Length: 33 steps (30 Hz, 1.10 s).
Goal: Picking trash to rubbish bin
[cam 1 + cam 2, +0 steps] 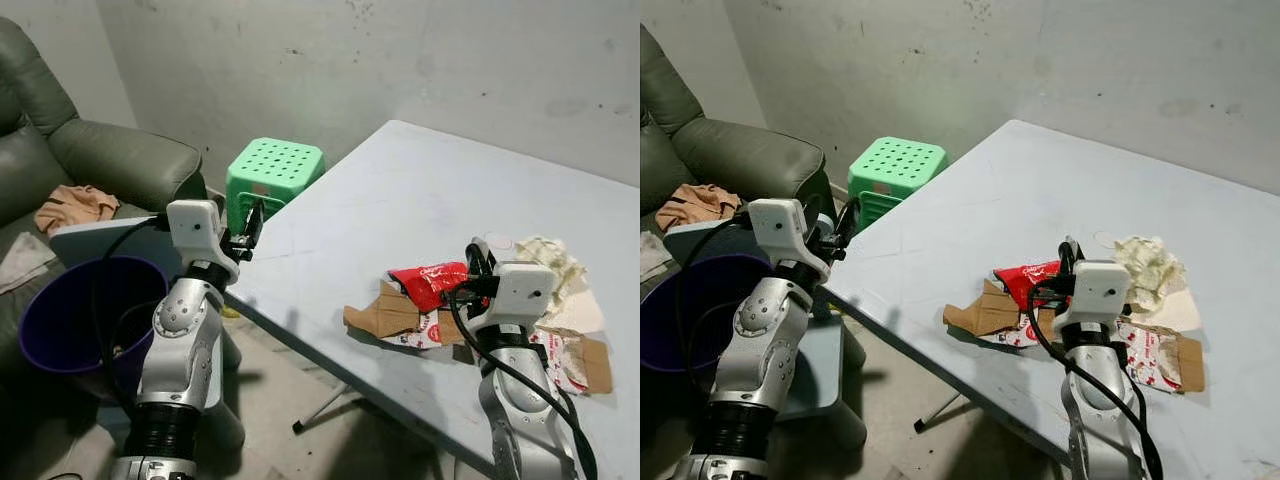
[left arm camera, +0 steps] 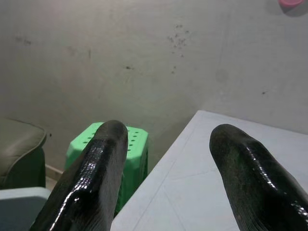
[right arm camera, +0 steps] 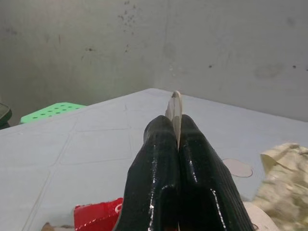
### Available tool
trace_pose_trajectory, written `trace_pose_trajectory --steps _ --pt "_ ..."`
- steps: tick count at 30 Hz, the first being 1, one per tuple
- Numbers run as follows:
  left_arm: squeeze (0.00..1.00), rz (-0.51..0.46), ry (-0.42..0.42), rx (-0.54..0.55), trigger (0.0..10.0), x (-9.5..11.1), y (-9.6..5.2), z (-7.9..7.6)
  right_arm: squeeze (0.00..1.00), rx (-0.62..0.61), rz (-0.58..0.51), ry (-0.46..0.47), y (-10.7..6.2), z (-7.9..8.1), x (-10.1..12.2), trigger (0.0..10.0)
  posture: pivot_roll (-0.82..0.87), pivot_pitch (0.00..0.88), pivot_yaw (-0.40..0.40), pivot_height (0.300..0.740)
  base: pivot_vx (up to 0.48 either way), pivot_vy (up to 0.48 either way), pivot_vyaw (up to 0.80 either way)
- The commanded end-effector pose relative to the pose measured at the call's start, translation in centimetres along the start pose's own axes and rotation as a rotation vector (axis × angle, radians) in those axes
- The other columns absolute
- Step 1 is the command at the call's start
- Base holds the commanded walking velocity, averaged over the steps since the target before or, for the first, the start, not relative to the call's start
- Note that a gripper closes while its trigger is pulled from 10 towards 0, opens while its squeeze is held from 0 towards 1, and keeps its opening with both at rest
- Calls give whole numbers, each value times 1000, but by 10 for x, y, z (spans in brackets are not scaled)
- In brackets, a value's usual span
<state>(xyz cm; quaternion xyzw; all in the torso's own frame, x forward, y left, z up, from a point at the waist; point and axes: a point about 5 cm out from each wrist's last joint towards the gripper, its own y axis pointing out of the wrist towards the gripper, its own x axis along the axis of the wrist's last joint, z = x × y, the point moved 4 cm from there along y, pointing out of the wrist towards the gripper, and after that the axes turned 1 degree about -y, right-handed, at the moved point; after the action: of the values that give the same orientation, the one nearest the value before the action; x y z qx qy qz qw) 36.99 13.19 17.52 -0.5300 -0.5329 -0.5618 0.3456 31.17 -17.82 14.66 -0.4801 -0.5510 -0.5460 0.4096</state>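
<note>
My right gripper [image 1: 478, 258] hovers over a heap of trash on the pale blue table [image 1: 400, 200]. Its fingers [image 3: 159, 159] are shut on a thin pale scrap [image 3: 176, 102] that sticks out past the tips. Below it lie a red wrapper [image 1: 430, 282], torn brown cardboard [image 1: 385, 312], a printed wrapper [image 1: 555, 358] and crumpled pale paper [image 1: 550, 262]. My left gripper [image 1: 250, 228] is open and holds nothing. It hangs at the table's left edge, just above and right of the purple rubbish bin [image 1: 60, 315].
A green plastic stool [image 1: 275, 170] stands by the wall beyond the table's left corner. A green sofa [image 1: 90, 150] with a tan cloth [image 1: 75, 205] is at the left, behind the bin. A grey-blue low box [image 1: 825, 370] sits under my left arm.
</note>
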Motion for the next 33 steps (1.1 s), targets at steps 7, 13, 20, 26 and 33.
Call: trace_pose_trajectory --steps 7,13,20,26,33 --pt "0 12 -8 -5 10000 -1 4 -2 0 23 5 -7 4 2 0 10000 -31 0 -28 740 0 0 800" --pt "0 12 -16 -8 10000 -1 6 -3 0 30 6 -4 4 3 -1 10000 -31 0 -28 740 0 0 800" --pt "0 15 -24 -12 10000 -2 6 -3 0 37 7 -4 3 3 -1 10000 -36 0 -26 740 0 144 800" --pt "0 14 -29 -16 10000 -1 7 -4 0 38 8 -5 2 3 -2 10000 -38 0 -26 740 0 369 800" --pt "0 20 -29 -17 10000 -3 8 -6 0 41 10 -6 0 3 -2 10000 -44 0 -23 740 0 190 800"
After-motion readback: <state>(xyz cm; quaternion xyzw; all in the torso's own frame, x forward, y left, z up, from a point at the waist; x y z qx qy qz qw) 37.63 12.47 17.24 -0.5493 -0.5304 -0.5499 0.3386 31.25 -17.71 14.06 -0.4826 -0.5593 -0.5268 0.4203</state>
